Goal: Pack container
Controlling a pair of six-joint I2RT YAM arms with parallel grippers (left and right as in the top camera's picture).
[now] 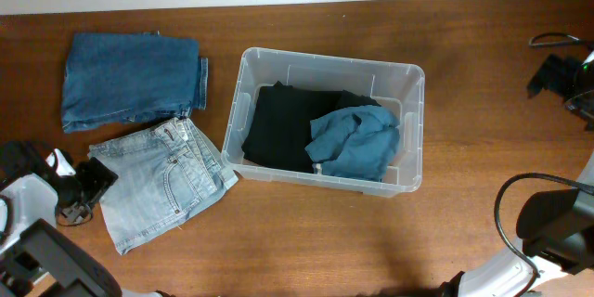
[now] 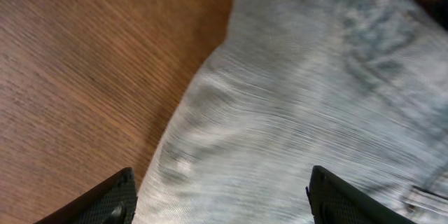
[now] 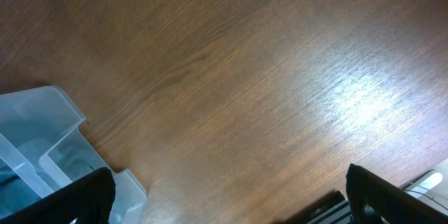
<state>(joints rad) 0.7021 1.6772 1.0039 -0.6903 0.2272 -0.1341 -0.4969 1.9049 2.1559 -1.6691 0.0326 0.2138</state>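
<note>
1. Container sits mid-bench and is partly packed: black garment and teal garment are inside.
2. Not yet packed: dark jeans far left, light denim near left.
3. The left wrist and overhead views show the left end effector: jaws apart over the light denim, empty.
4. The right wrist and overhead views show the right end effector: jaws apart, empty, over bare bench beside a container corner.

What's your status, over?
Left gripper open over light jeans. Right gripper open, near container corner. Container holds black garment, teal garment; dark jeans also outside. Path clear.
</note>
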